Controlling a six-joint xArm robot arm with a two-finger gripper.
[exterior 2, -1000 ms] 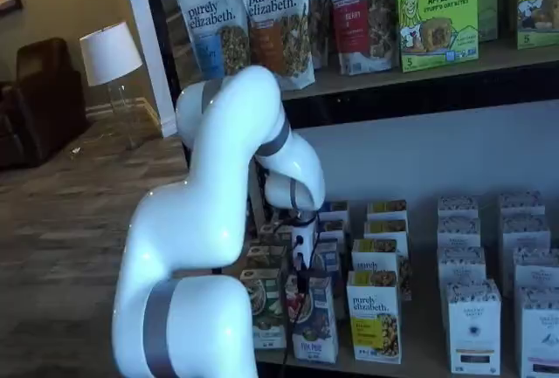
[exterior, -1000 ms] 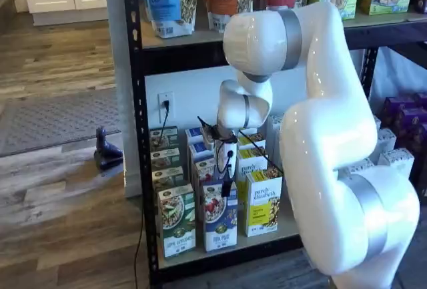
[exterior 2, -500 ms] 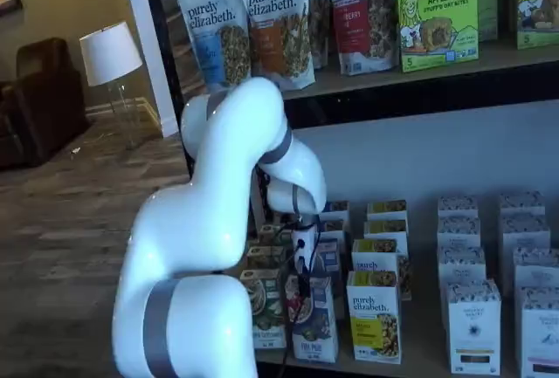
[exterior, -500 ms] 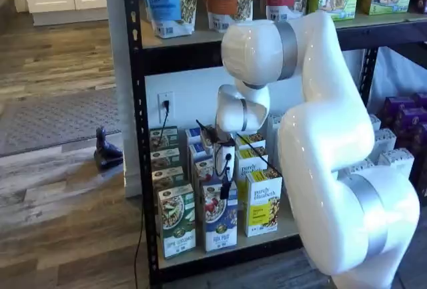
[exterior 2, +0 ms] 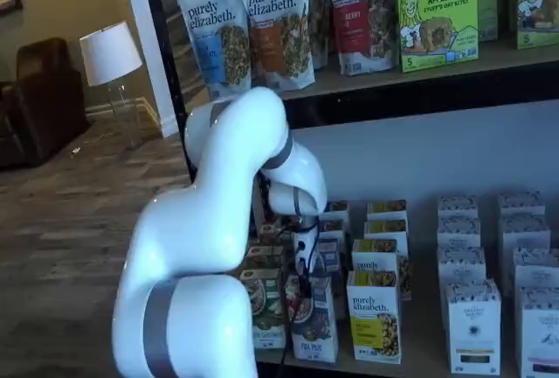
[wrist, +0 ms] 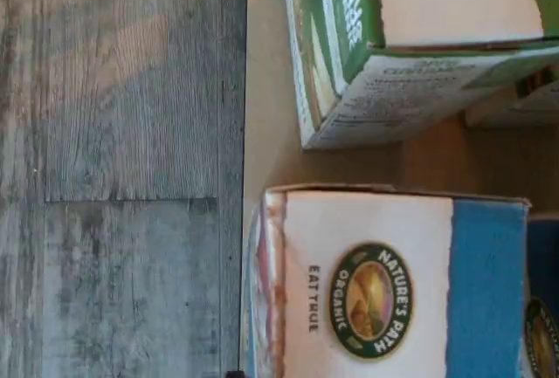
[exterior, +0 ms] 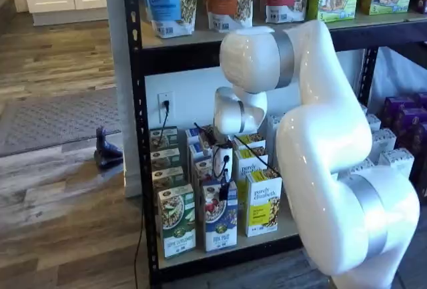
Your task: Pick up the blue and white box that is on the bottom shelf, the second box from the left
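Wood-plank floor; black metal rack. Front row, the bottom shelf: green and white box, the blue and white box, yellow and white box, upright, side by side. Gripper: black fingers hang by the blue box; their spread cannot be told. Wrist view: blue box top. Behind: further box rows. Upper shelf: pouches.

Blue and white box on bottom shelf, front row, between two neighbouring boxes.
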